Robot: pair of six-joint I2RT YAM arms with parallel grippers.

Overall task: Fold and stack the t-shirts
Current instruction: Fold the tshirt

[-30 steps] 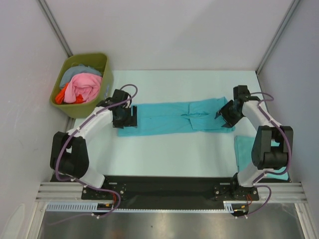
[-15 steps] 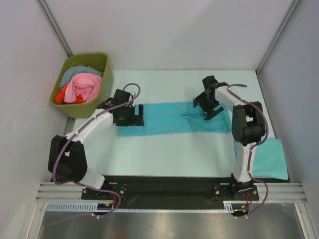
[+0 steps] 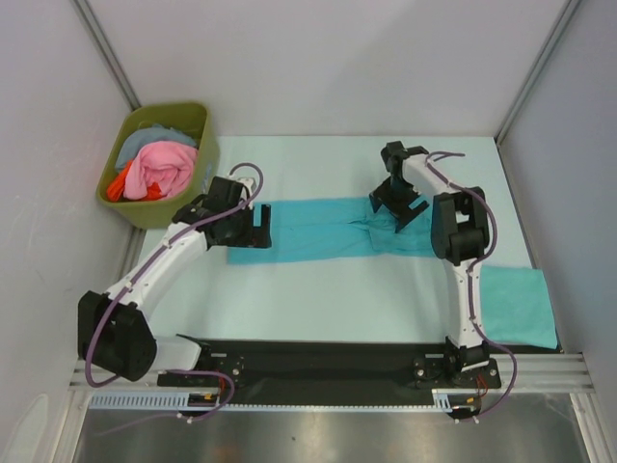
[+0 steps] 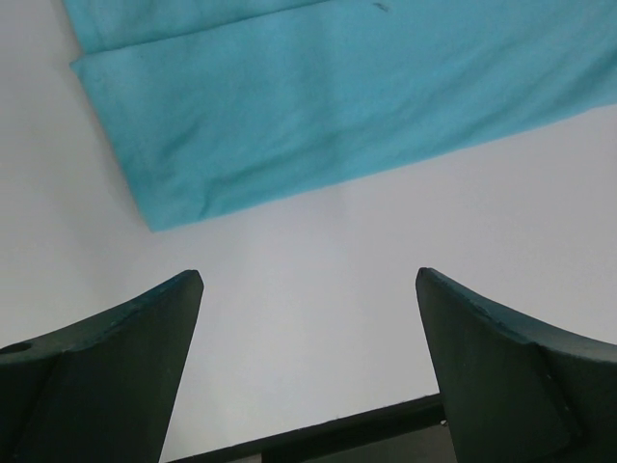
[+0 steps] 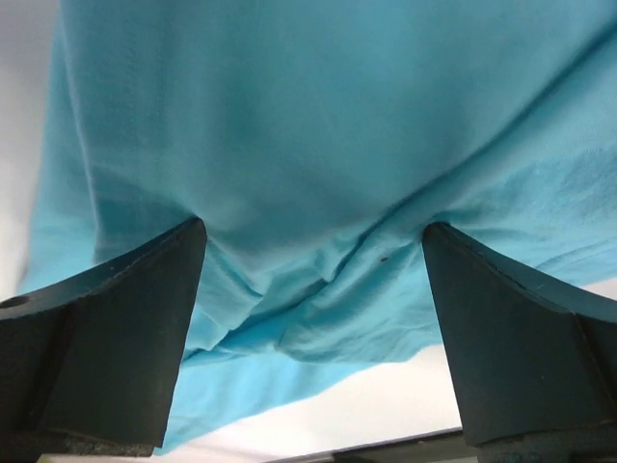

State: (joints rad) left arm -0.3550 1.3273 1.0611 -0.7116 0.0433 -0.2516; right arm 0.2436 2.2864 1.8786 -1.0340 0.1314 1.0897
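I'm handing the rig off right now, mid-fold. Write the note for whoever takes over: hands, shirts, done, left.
Left hand: open, empty, over bare table just off the left end of the long shirt.
Right hand: open, empty, above a bunched wrinkle right of that shirt's middle.
Shirts: the long shirt lies as a narrow strip across the table; a folded shirt sits at the near right corner. The green bin holds pink cloth and other pieces.
Done: one shirt folded; strip folded lengthwise.
Left: smooth the wrinkle, fold crosswise, stack on the folded shirt; probably the bin next.
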